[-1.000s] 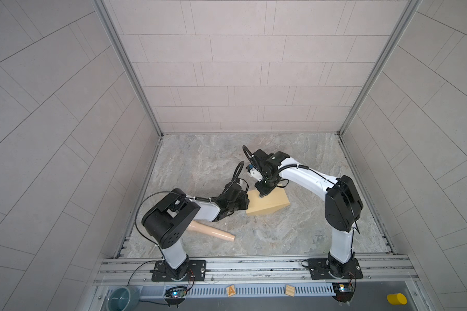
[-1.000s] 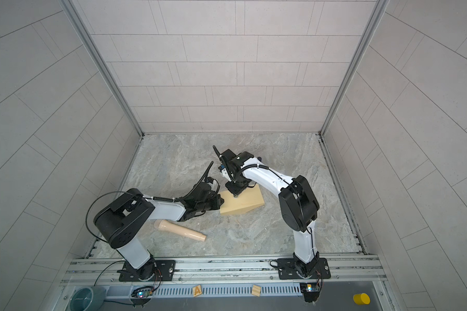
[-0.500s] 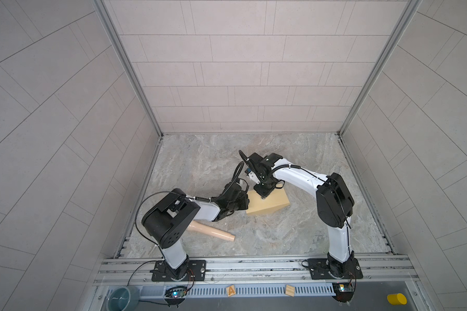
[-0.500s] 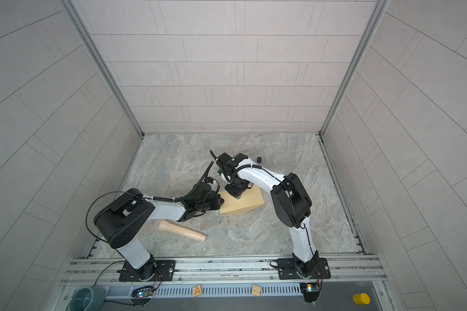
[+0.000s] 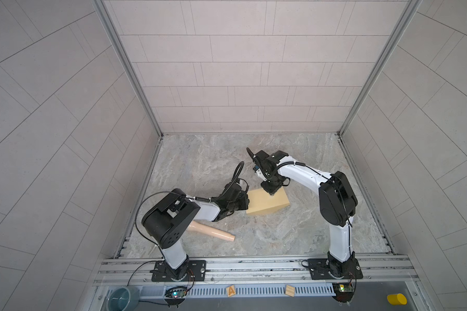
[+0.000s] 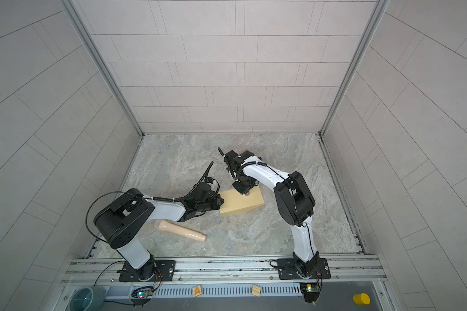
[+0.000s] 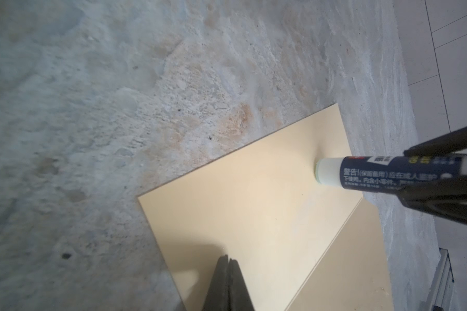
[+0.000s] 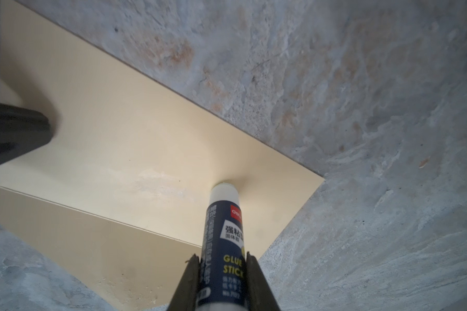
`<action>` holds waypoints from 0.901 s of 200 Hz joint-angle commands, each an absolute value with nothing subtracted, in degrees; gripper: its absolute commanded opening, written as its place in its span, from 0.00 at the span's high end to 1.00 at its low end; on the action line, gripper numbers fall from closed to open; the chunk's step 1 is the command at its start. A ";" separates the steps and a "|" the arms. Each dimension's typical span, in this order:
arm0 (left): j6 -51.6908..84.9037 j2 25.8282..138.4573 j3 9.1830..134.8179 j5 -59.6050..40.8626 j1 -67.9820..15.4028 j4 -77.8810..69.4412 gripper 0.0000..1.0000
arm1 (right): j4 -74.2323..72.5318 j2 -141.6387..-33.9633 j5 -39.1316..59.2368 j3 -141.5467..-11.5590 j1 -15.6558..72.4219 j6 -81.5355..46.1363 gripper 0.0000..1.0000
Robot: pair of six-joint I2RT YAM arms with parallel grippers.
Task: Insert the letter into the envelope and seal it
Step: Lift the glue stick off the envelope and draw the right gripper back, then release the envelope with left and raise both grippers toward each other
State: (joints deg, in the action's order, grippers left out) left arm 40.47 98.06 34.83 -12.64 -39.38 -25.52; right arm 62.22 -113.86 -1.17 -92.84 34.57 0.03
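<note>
Marble-look surface [image 5: 253, 242], tiled walls. Left end effector [image 7: 228, 265] fully closed, empty, tips down on the envelope [image 5: 264, 206] at its left end. Envelope lies flat between both arms, long axis running left-right in both top views. Letter not visible, probably inside already. Right end effector [image 8: 221, 257] partly open, clamped on glue stick [image 8: 225, 215], tip touching envelope's lighter panel toward its right end. Gluing stroke likely follows that axis; right arm does it.

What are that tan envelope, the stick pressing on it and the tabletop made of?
The envelope: thin matte paper, judging by its flat lie and crisp fold line. The glue stick: smooth glossy plastic tube with a printed navy label. The tabletop: looks like grey veined stone, matte; could be a printed surface.
</note>
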 commanded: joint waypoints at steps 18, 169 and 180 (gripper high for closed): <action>39.99 99.38 34.80 -11.80 -39.23 -20.77 1.00 | 63.77 -113.80 -0.36 -92.53 34.30 0.34 1.00; 39.27 94.35 35.66 -11.82 -39.25 -20.01 1.00 | 31.46 -84.04 33.14 -72.92 21.56 -8.35 1.00; 39.01 91.15 35.87 -12.07 -39.22 -20.08 0.99 | 26.37 -81.32 34.25 -69.87 21.06 -9.95 1.00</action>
